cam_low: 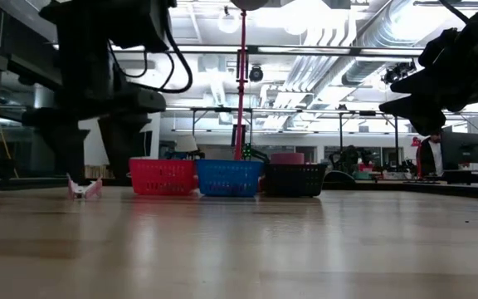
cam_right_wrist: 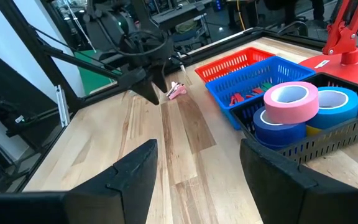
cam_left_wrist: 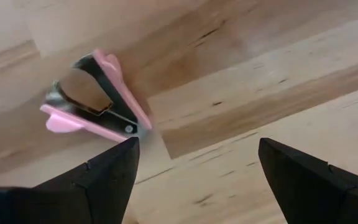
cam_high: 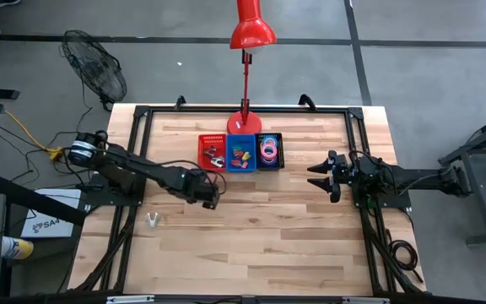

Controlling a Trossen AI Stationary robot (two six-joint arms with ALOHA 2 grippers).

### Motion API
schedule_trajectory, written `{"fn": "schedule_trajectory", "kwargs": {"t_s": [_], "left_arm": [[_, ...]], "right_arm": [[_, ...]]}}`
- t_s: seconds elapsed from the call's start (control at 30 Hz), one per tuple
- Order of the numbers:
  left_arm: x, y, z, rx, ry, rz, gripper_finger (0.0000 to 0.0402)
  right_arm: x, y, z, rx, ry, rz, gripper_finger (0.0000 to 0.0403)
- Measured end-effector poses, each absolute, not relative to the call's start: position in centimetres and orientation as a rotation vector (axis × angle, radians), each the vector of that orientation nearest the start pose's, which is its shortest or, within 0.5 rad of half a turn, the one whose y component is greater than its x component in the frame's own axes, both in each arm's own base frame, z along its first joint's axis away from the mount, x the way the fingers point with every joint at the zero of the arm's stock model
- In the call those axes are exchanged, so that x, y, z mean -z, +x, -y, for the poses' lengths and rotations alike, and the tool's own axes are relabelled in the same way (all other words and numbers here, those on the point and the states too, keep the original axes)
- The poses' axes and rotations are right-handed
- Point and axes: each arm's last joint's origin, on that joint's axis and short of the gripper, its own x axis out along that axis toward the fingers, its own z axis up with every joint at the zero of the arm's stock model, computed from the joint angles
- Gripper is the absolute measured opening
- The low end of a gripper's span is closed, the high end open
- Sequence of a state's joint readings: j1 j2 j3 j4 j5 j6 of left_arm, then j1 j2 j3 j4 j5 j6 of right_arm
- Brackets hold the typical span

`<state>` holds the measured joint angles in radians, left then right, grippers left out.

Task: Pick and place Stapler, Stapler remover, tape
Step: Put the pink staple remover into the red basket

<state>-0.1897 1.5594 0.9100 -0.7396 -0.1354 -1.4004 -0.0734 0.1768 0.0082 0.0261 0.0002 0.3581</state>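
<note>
The pink staple remover (cam_left_wrist: 97, 99) lay on the bare wooden table (cam_high: 268, 228), ahead of the left gripper (cam_left_wrist: 194, 174) and beside one finger, untouched. The jaws stood wide with nothing between them. The right gripper (cam_high: 321, 176) hovered open near the black bin (cam_high: 269, 150) holding tape rolls (cam_right_wrist: 291, 99).

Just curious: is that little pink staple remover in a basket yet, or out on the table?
Out: the pink staple remover lies on the bare wooden table, apart from the baskets.
</note>
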Motion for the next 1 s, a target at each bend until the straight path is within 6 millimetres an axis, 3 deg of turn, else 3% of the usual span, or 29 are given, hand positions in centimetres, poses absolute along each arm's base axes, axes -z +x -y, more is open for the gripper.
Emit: {"fn": "schedule_trajectory", "kwargs": {"t_s": [0.2, 0.43, 1.0], "left_arm": [[-17.2, 26.1, 5.2, -0.989, -1.016, -1.036, 0.0324], [-16.9, 24.5, 6.6, -1.214, -1.064, -0.979, 0.0324], [-14.0, 25.8, 5.1, -1.359, -0.990, -0.937, 0.0324]], "right_arm": [[-15.4, 10.7, 0.8, 0.098, 0.363, -0.128, 0.0220], [-15.4, 10.7, 0.8, 0.098, 0.362, -0.128, 0.0220], [-15.4, 10.7, 0.8, 0.098, 0.363, -0.128, 0.0220]]}}
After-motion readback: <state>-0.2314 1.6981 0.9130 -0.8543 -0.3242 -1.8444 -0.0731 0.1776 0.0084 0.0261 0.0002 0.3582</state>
